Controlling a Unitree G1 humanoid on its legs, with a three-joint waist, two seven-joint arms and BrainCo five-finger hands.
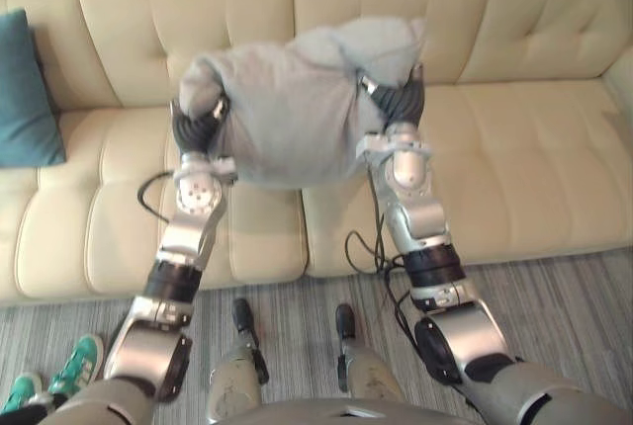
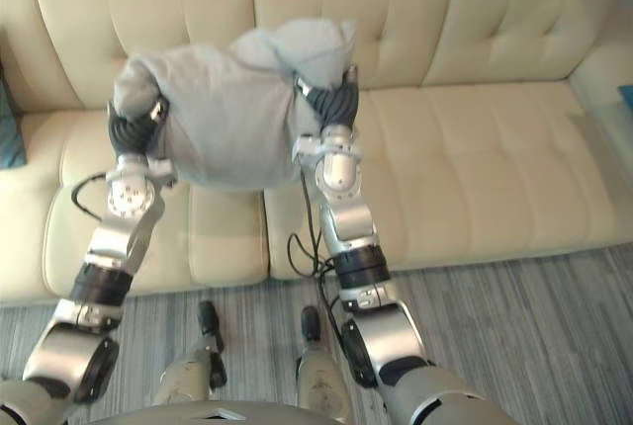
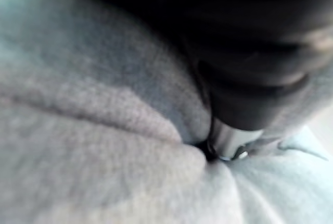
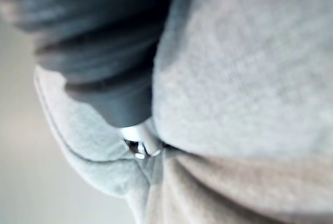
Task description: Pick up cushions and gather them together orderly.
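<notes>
A soft grey cushion (image 1: 287,119) hangs in the air over the middle of the cream sofa (image 1: 524,158), carried between both hands. My left hand (image 1: 198,127) is buried in its left side, where a corner of the cushion bulges over the hand. My right hand (image 1: 401,104) is sunk into its right side under another bunched corner. In the left wrist view the hand's dark cover (image 3: 239,52) presses into the creased grey fabric (image 3: 104,130); the right wrist view shows the same for the right hand (image 4: 104,52) and fabric (image 4: 250,78). A teal cushion (image 1: 25,89) leans on the sofa's left end.
The sofa's right seats (image 2: 495,168) are bare cream leather. A sliver of something teal (image 2: 626,97) sits at the sofa's far right. Grey striped carpet (image 1: 584,297) runs along the sofa's front. A person's green shoes (image 1: 74,366) stand on the carpet at lower left.
</notes>
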